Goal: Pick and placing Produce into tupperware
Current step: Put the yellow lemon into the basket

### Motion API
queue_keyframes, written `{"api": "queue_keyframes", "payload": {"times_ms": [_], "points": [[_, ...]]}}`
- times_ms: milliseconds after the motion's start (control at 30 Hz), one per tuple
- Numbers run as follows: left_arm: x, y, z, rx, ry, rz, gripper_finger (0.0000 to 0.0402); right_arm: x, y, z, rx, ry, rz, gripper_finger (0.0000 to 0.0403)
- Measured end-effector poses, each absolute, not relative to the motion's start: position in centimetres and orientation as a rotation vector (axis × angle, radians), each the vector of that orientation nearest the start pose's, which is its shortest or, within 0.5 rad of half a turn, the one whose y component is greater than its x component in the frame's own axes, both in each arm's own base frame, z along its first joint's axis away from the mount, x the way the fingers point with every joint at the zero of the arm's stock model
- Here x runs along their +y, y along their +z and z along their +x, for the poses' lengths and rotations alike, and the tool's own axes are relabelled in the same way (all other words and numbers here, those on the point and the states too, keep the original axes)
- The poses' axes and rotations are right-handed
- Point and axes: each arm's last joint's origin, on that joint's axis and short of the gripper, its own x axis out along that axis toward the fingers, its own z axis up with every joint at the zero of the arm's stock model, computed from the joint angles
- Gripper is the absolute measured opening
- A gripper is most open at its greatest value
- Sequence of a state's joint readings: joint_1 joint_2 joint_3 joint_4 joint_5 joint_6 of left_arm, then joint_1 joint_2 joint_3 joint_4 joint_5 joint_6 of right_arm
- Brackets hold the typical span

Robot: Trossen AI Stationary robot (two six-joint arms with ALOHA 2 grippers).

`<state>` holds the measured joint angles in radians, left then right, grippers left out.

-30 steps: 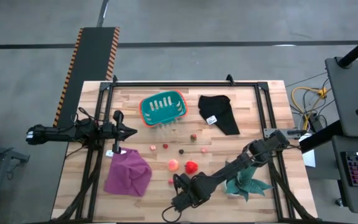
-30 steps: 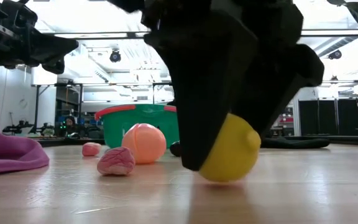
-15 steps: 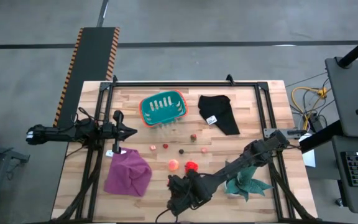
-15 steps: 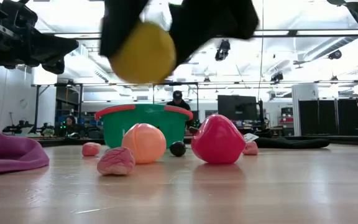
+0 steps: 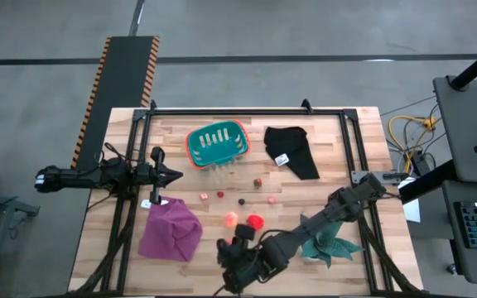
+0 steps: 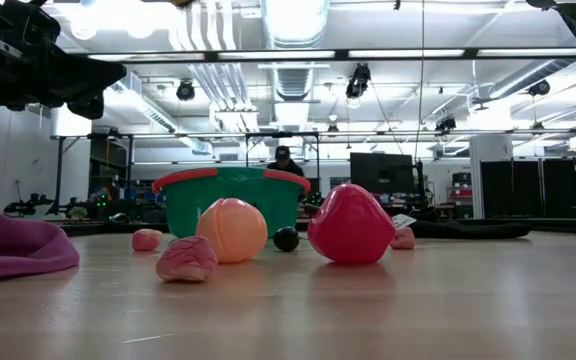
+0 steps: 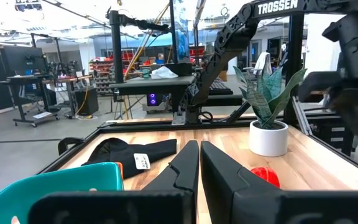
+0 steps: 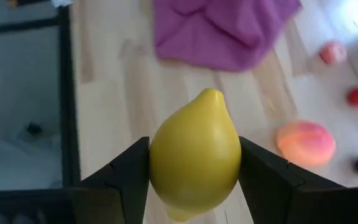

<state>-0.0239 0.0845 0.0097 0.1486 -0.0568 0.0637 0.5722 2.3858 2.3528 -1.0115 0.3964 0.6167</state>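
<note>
My right gripper (image 5: 227,252) hangs over the table's near middle, shut on a yellow toy lemon (image 8: 194,162). The teal tupperware (image 5: 218,143) stands at the far middle and also shows in the low view (image 6: 230,195). An orange peach (image 5: 232,219), a red fruit (image 5: 256,221) and several small red, pink and dark pieces (image 5: 243,201) lie on the table between them. My left gripper (image 5: 176,175) waits shut at the table's left, above the surface. My right gripper pinches the lemon's two sides at its widest part (image 8: 157,163) between its two fingers (image 8: 128,180). The fingers point down from above and the lemon's pointed end sticks out past them. The lemon is lifted clear of the table.
A purple cloth (image 5: 171,232) lies at the near left, close to my right gripper. A black cloth (image 5: 292,151) lies at the far right. A teal spiky plant in a white pot (image 5: 325,240) stands at the near right, under my right arm.
My right gripper has gone up and a little toward the table's left edge with the lemon. The lemon, which rested on the table a second ago, is lifted clear and has left the low view at its top.
</note>
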Motion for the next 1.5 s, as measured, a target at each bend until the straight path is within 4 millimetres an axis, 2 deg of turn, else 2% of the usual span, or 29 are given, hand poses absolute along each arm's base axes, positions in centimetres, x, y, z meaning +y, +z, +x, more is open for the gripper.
{"api": "queue_keyframes", "payload": {"times_ms": [167, 500, 633, 1167, 1500], "points": [[-0.1, 17.4, 10.2, -0.073, 0.035, 0.061, 0.0002, 27.7, 25.7, 42.5, 0.915, -0.018, -0.055, 0.0195], [-0.1, 17.4, 10.2, -0.073, 0.035, 0.061, 0.0002, 28.1, 25.7, 42.3, 0.910, -0.008, -0.063, 0.0195], [-0.1, 17.4, 10.2, -0.073, 0.035, 0.061, 0.0002, 27.6, 26.2, 42.4, 0.902, -0.003, -0.084, 0.0195], [-0.1, 17.4, 10.2, -0.073, 0.035, 0.061, 0.0002, 19.4, 31.4, 44.5, 0.831, -0.011, -0.217, 0.0195], [-0.1, 17.4, 10.2, -0.072, 0.035, 0.061, 0.0002, 12.5, 33.7, 45.8, 0.818, 0.006, -0.247, 0.0195]]}}
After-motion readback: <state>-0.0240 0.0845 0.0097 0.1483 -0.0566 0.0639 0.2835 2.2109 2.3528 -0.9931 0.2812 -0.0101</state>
